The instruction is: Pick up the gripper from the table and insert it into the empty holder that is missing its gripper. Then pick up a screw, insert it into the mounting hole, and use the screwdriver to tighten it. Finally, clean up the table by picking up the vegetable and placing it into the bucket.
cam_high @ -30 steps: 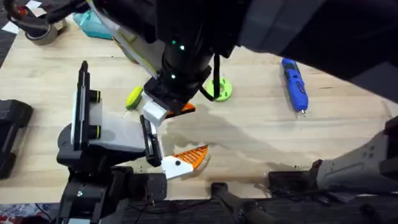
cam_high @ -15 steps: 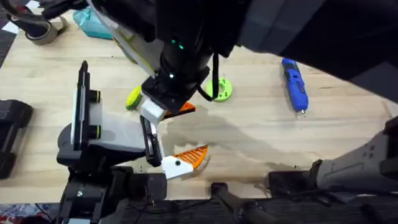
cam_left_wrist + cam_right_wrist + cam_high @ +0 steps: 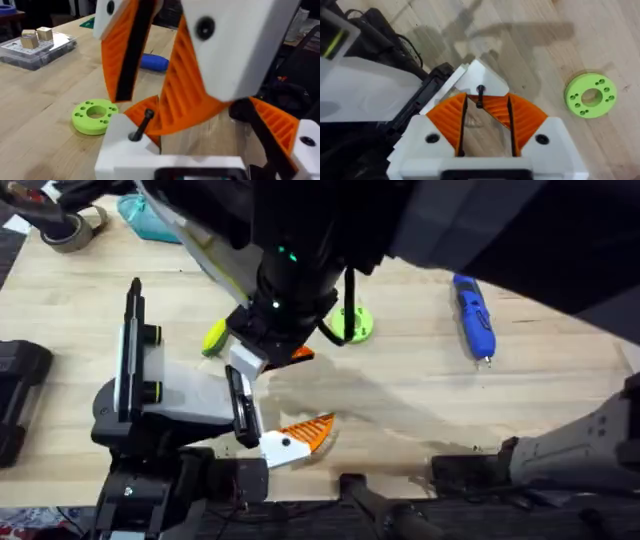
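**Screw unsecured at the mounting block: tip-over and drop risk**

The right end effector (image 3: 485,97) is closing. Its orange pads stand apart, with the screw (image 3: 480,96) in the gap between their tips, and neither pad is visibly pressing on it. The screw stands on the white block (image 3: 125,150) and leans off vertical in the left wrist view. Judged from that lean, it is resting in or at the mounting hole and is not seated.

Risks noted:
- Any sideways drift of the pads could knock the leaning screw out. It would then roll across the worktop (image 3: 400,410) or fall into the mechanism below the block.
- If the pads close on the screw while it leans, they could push it further over or jam it in the hole.
- If the screwdriver meets a leaning screw, the thread could cross or the bit could slip off the head.

The screwdriver (image 3: 473,315) lies well apart, at 3 o'clock from the right end effector on the overhead view. The green disc (image 3: 360,328) lies between them. The vegetable (image 3: 214,337) lies near the end effector at 9 o'clock, close enough that the arm could brush it when it moves away.
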### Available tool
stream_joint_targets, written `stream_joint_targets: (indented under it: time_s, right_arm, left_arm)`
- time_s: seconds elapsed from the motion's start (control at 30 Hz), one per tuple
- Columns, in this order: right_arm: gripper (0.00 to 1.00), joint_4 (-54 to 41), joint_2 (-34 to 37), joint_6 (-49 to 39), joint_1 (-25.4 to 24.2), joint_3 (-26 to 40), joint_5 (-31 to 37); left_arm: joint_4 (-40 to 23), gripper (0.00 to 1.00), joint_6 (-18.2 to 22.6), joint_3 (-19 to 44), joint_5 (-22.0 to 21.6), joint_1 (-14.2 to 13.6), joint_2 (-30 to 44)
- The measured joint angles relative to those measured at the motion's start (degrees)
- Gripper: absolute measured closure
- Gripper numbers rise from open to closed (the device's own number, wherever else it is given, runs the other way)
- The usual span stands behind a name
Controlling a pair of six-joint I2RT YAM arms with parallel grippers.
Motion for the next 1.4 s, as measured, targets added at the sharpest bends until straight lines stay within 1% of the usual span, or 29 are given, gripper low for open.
stream_joint_targets:
  time_s: [0.33,0.7,1.17,1.4]
  right_arm:
    - [0.564,0.00,0.00,0.00,0.48,0.00,-0.02]
    - [0.668,-0.02,0.00,0.00,0.48,0.00,-0.02]
    - [0.717,-0.52,0.00,0.00,0.59,0.00,-0.04]
    - [0.719,-0.46,0.00,0.00,0.97,-0.02,-0.04]
  left_arm:
    - [0.00,0.014,0.00,0.00,0.00,0.00,0.00]
    - [0.00,0.014,0.00,0.00,0.00,0.00,0.00]
    - [0.00,0.014,0.00,0.00,0.00,0.00,0.00]
    - [0.00,0.014,0.00,0.00,0.00,0.00,0.00]
